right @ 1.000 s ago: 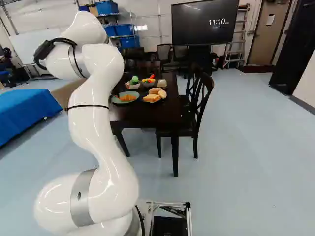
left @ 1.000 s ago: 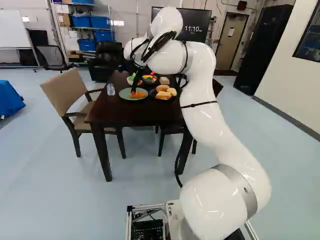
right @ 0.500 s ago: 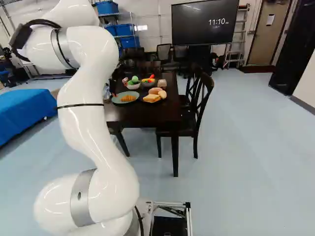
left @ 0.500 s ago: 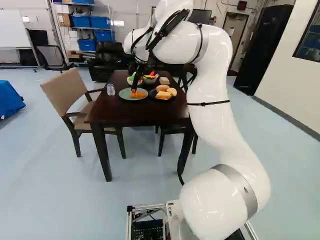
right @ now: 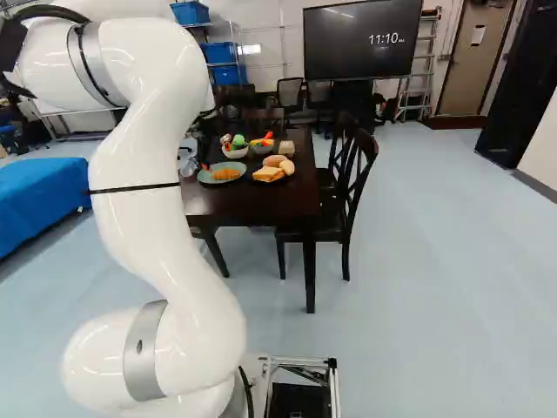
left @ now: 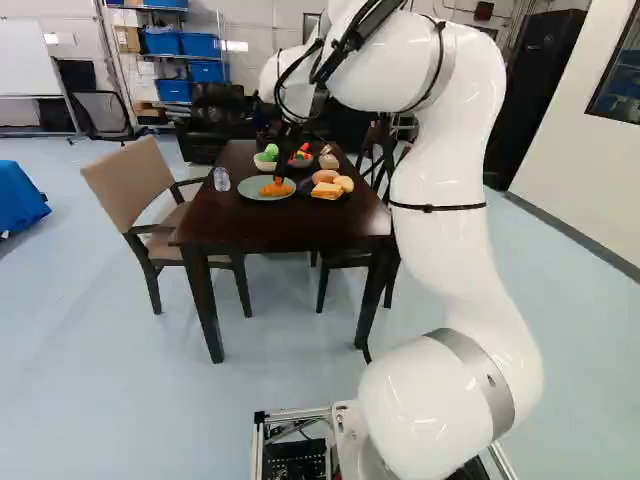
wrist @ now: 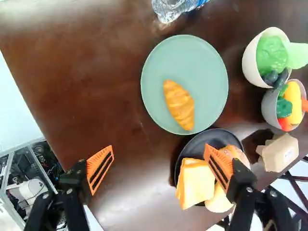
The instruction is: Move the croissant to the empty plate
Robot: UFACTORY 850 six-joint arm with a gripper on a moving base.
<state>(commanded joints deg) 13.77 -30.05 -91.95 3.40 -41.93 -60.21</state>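
My gripper reaches over the table by the green plate in the left base view. In the wrist view the gripper stands open, with bare table between its orange pads. The croissant lies on the green plate, ahead of the fingers and apart from them. One finger overlaps the view of a black plate, which holds sliced bread and rolls. That black plate sits beside the green one. From the right base view, the croissant shows on its plate, while the arm hides most of the gripper.
Beyond the plates stand two bowls of toy vegetables and a beige box. A clear bottle is near the green plate's far side. Chairs flank the dark table.
The arm has bent further back, its upper part shifting right in the left base view and left in the right base view. The gripper has shifted slightly over the table. Croissant and plates have stayed put.
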